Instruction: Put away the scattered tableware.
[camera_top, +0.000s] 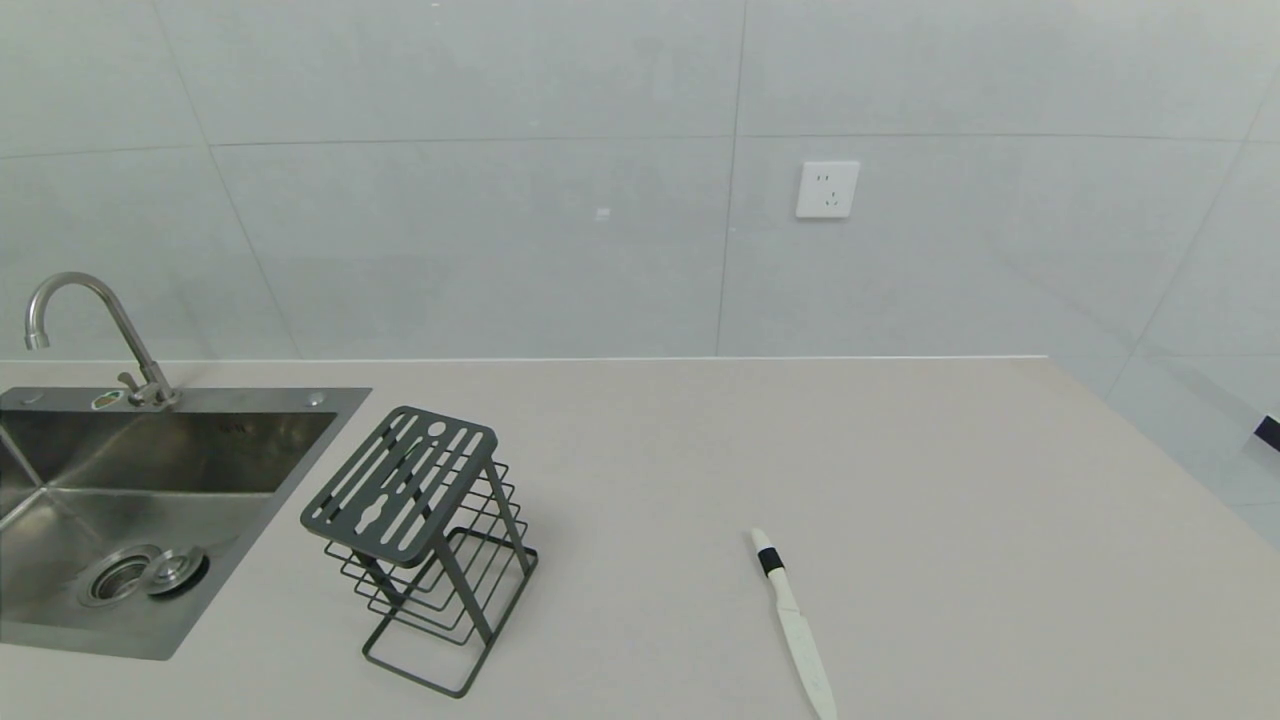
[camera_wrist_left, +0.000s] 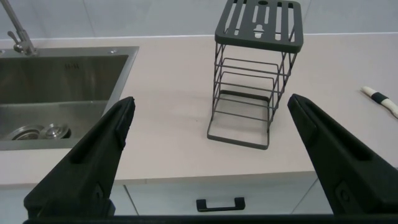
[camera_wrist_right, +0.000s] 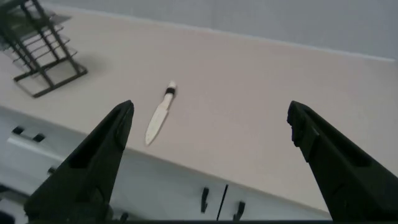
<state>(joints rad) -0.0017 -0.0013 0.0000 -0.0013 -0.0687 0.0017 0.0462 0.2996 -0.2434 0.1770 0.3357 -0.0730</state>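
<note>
A white knife (camera_top: 790, 620) with a black band on its handle lies flat near the counter's front edge, right of centre. A dark grey wire rack (camera_top: 484, 441) with a slotted top plate stands to its left, beside the sink. My left gripper (camera_wrist_left: 211, 102) is open and holds nothing; it hangs in front of the counter edge, facing the rack (camera_wrist_left: 259, 38), with the knife's handle end (camera_wrist_left: 380, 99) off to one side. My right gripper (camera_wrist_right: 210, 109) is open too and holds nothing. It sits off the counter's front edge, with the knife (camera_wrist_right: 160, 114) just beyond its fingers and the rack (camera_wrist_right: 46, 68) farther off.
A steel sink (camera_top: 200, 450) with a curved faucet (camera_top: 90, 320) fills the counter's left end. A wall socket (camera_top: 827, 189) sits on the tiled wall behind. Cabinet fronts with dark handles (camera_wrist_left: 220, 204) run below the counter edge. Bare counter stretches to the right.
</note>
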